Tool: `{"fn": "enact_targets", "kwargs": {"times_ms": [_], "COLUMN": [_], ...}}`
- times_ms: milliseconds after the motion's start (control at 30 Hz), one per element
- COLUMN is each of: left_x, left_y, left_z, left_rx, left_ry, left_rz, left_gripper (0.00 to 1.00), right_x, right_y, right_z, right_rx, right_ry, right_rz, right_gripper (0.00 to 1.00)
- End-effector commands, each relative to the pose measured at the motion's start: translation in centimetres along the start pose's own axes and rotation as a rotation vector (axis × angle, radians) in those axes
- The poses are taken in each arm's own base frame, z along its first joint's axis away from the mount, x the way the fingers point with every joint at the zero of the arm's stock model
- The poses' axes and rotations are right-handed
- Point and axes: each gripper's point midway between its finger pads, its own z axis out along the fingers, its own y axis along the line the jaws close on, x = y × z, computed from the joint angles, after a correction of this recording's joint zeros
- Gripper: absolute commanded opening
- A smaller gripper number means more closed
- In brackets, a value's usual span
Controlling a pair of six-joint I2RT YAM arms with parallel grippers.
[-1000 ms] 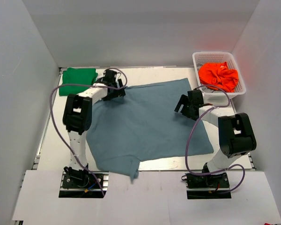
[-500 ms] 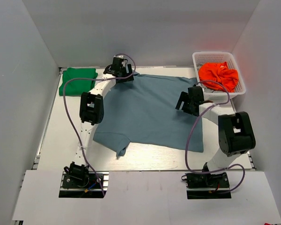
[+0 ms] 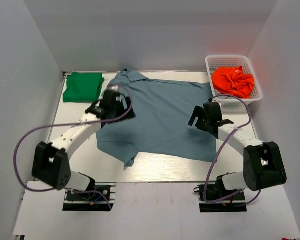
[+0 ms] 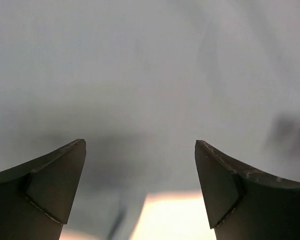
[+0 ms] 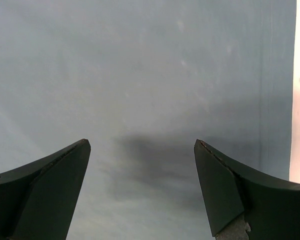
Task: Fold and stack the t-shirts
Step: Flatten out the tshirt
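On the surface (image 3: 170, 167), the grey-blue t-shirt (image 3: 160, 117) lies spread, its near-left sleeve bunched; the green t-shirt (image 3: 83, 86) sits folded far-left. Left tool (image 4: 140, 150) and right tool (image 5: 140, 147) hover over the grey-blue one, fingers apart, empty. Folding now risks trapping that bunch crookedly.

Left wrist view: dusty slate-blue cloth t-shirt (image 4: 150, 75) blurred, no weave readable. Both wrist views cut the jaws off at the bottom edge. Overhead: white left arm (image 3: 72, 134) hides part of the shirt's left edge.
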Motion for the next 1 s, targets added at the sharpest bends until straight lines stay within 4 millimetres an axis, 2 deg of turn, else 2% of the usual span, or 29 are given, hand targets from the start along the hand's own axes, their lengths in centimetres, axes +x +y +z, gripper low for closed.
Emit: {"fn": "enact_targets", "kwargs": {"times_ms": [0, 33, 67, 100, 167, 200, 233, 267, 300, 400, 500, 533, 567, 633, 667, 733, 767, 800, 833, 867, 900, 933, 967], "left_x": [10.3, 12.1, 13.7, 16.1, 18.6, 20.6, 21.1, 22.6, 22.9, 24.6, 25.6, 25.5, 25.0, 25.0, 23.4, 22.0, 20.8, 20.0, 18.4, 17.8, 15.7, 14.5, 14.3], "left_y": [2.9, 2.9, 2.7, 3.6, 3.1, 3.3, 3.1, 3.2, 2.9, 3.5, 4.1, 4.0, 3.9, 5.2, 5.2, 5.3, 5.7, 5.7, 4.6, 5.5, 4.4, 4.7, 4.8], "left_z": [-1.5, -2.5, -4.3, -4.9, -6.5, -7.2, -7.4, -7.7, -7.9, -7.6, -7.0, -6.8, -6.4, -6.0, -5.5, -5.7, -5.5, -5.5, -5.4, -5.3, -5.1, -4.9, -5.2], "left_rx": [-0.06, -0.051, -0.044, -0.055, -0.012, 0.015, 0.031, 0.034, 0.048, 0.003, -0.059, -0.069, -0.08, -0.18, -0.22, -0.292, -0.334, -0.355, -0.338, -0.409, -0.411, -0.454, -0.488], "left_ry": [0.236, 0.289, 0.322, 0.371, 0.434, 0.494, 0.504, 0.546, 0.561, 0.614, 0.651, 0.645, 0.627, 0.629, 0.579, 0.564, 0.521, 0.504, 0.469, 0.467, 0.426, 0.402, 0.426], "left_rz": [-0.125, -0.128, -0.133, -0.134, -0.147, -0.149, -0.169, -0.16, -0.155, -0.139, -0.108, -0.091, -0.086, -0.051, -0.034, 0.002, 0.021, 0.03, 0.064, 0.092, 0.106, 0.146, 0.195], "left_gripper": [1.0, 1.0, 1.0, 1.0, 1.0, 1.0, 1.0, 1.0, 1.0, 1.0, 0.89, 0.75, 0.66, 0.48, 0.27, 0.07, 0.0, 0.0, 0.0, 0.0, 0.0, 0.0, 0.0], "right_x": [-1.0, -1.1, -0.9, -0.9, -0.4, -0.4, -0.4, -0.2, -0.3, 0.1, 0.4, 0.3, 0.3, 0.3, 0.3, 0.4, 0.3, 0.5, 0.6, 0.4, 0.6, 0.7, 0.6], "right_y": [-0.1, -0.2, -0.4, -0.5, -0.7, -0.6, -0.7, -0.8, -0.9, -1.2, -1.6, -1.6, -1.6, -1.8, -1.9, -1.8, -1.7, -1.6, -1.6, -1.5, -1.3, -1.2, -1.0], "right_z": [-0.5, -0.7, -0.7, -0.6, -0.4, -0.3, -0.2, 0.0, 0.0, 0.4, 0.7, 0.6, 0.7, 0.8, 0.7, 0.7, 0.7, 0.8, 0.8, 0.8, 0.9, 0.9, 0.9], "right_rx": [0.012, 0.021, 0.024, 0.024, 0.024, 0.021, 0.025, 0.028, 0.034, 0.051, 0.071, 0.071, 0.075, 0.083, 0.088, 0.08, 0.078, 0.072, 0.07, 0.063, 0.06, 0.054, 0.045], "right_ry": [-0.038, -0.045, -0.044, -0.047, -0.045, -0.047, -0.044, -0.035, -0.037, -0.025, -0.016, -0.018, -0.017, -0.015, -0.018, -0.014, -0.016, -0.009, -0.004, -0.005, 0.0, 0.005, 0.008], "right_rz": [0.034, 0.032, 0.034, 0.038, 0.039, 0.041, 0.041, 0.039, 0.041, 0.035, 0.031, 0.029, 0.029, 0.029, 0.03, 0.032, 0.034, 0.033, 0.032, 0.032, 0.031, 0.03, 0.027], "right_gripper": [0.9, 0.9, 0.9, 0.9, 0.9, 0.9, 0.9, 0.9, 0.9, 0.9, 0.9, 0.9, 0.9, 0.9, 0.9, 0.9, 0.9, 0.9, 0.9, 0.9, 0.9, 0.9, 0.9]}}
